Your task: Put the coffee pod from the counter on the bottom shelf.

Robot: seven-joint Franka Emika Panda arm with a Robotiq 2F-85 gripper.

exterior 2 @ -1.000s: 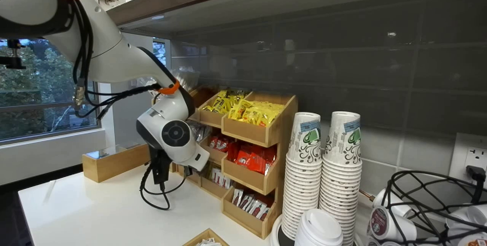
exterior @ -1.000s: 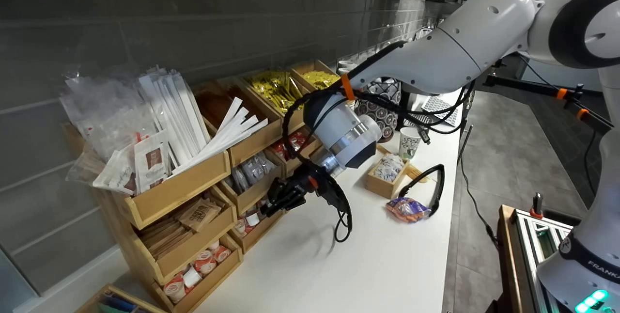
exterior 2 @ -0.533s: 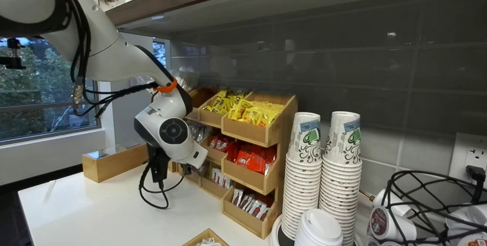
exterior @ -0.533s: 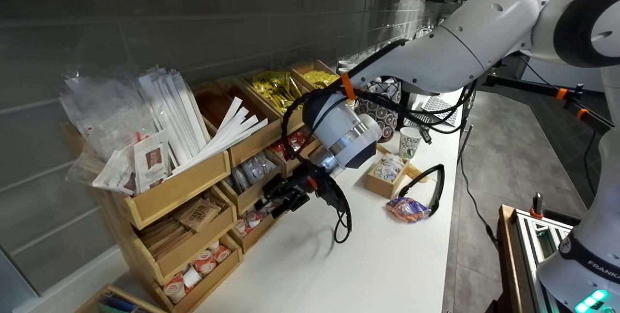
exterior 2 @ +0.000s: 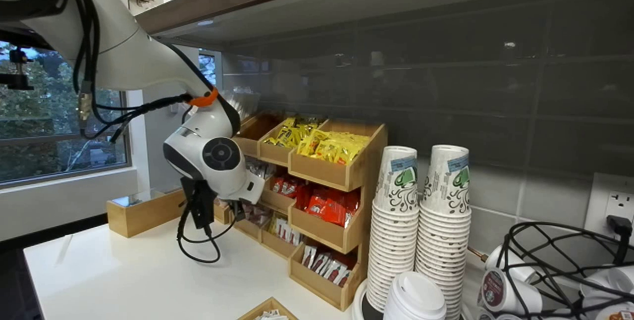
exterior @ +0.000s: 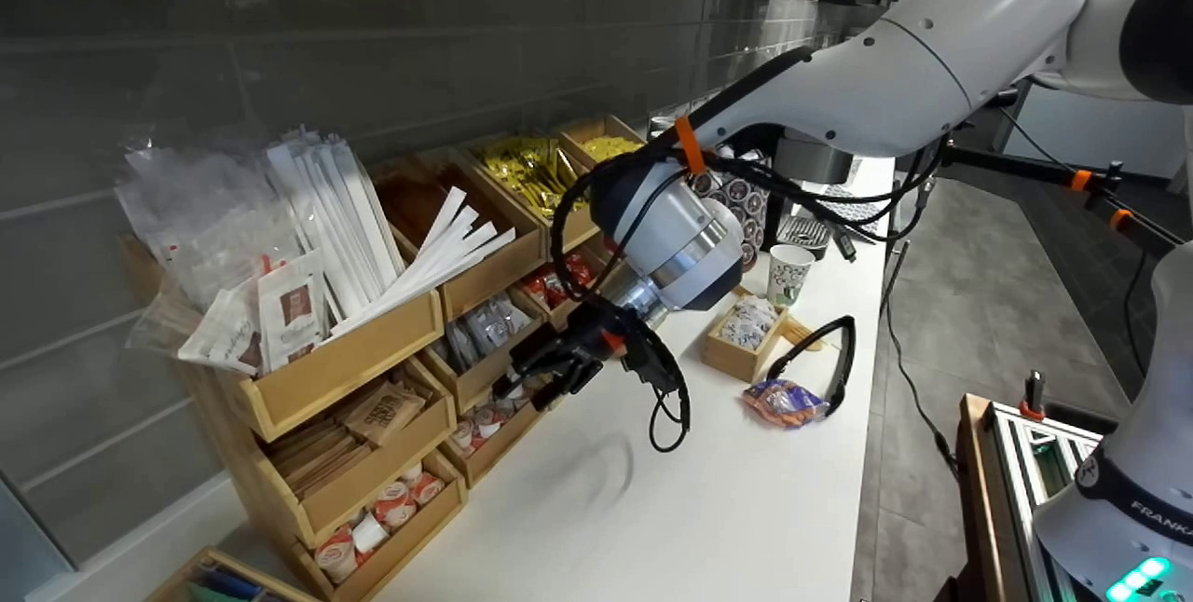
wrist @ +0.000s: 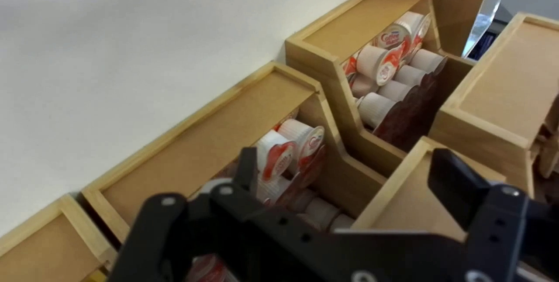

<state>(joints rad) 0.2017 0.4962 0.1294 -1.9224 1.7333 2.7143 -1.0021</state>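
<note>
In the wrist view my gripper [wrist: 349,175] stands wide open over the bottom shelf [wrist: 205,138], with nothing held between its fingers. Several small white creamer cups with red-and-white lids lie in that bin; a cup [wrist: 273,153] rests close to the left fingertip. Which of them came from the counter [exterior: 671,499] I cannot tell. In an exterior view the spread gripper [exterior: 525,394] hovers before the middle bottom bin, partly covering its creamer cups [exterior: 485,420]. The gripper's body hides part of the bin in the wrist view.
A middle-shelf bin [wrist: 404,214] juts out behind the right finger. Another bottom bin [wrist: 345,33] with creamer cups adjoins. On the counter are a wooden box of packets [exterior: 741,341], a paper cup [exterior: 788,274] and an orange-purple bag [exterior: 786,403]. Cup stacks [exterior 2: 396,240] stand beside the organizer.
The gripper's fingers have spread from nearly closed to wide. The arm has then drawn back and slightly up, away from the bottom bin.
</note>
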